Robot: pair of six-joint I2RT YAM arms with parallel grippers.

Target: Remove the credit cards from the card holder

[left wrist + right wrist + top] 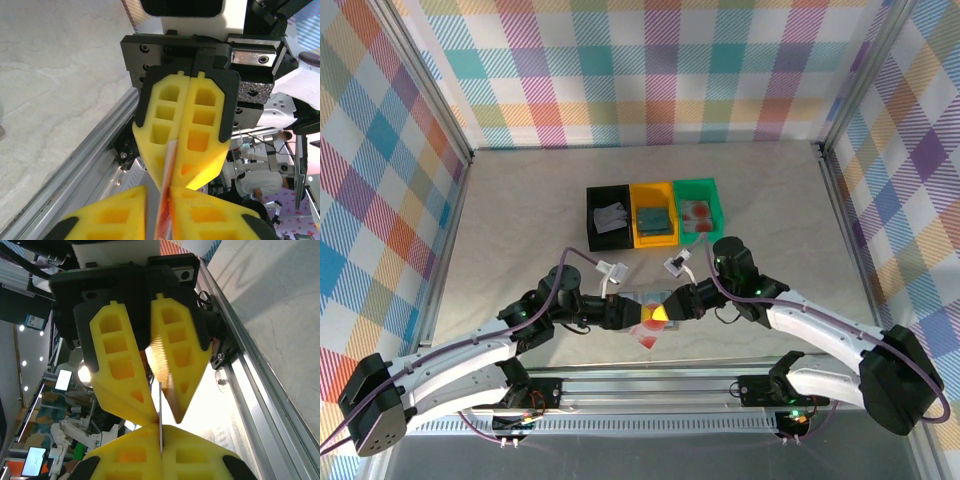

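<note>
**Grippers.** The right gripper (160, 432) is pressed together on a thin reddish-pink credit card (167, 185), which is held on edge. The left gripper (159, 197) meets it tip to tip. Its fingers are set narrowly about the same card, and whether they are clamped cannot be told.

**Task items.** In the top view a pale blue-grey panel of the card holder (642, 297) is seen at the meeting point. Whether it is gripped cannot be told.

**Surroundings.** Farther out, three trays are ranged side by side:
- A whitish-grey card (611, 218) is held in the black tray (592, 220).
- A teal card (653, 220) is held in the yellow tray (655, 243).
- A reddish card (698, 212) is held in the green tray (718, 205).

**Clearance.** Bare table (520, 220) lies between the trays and the jaws. The metal rail (75, 175) at the near edge is shown close beneath the jaws in the wrist views. Plaid walls (650, 70) close off the other three sides.
</note>
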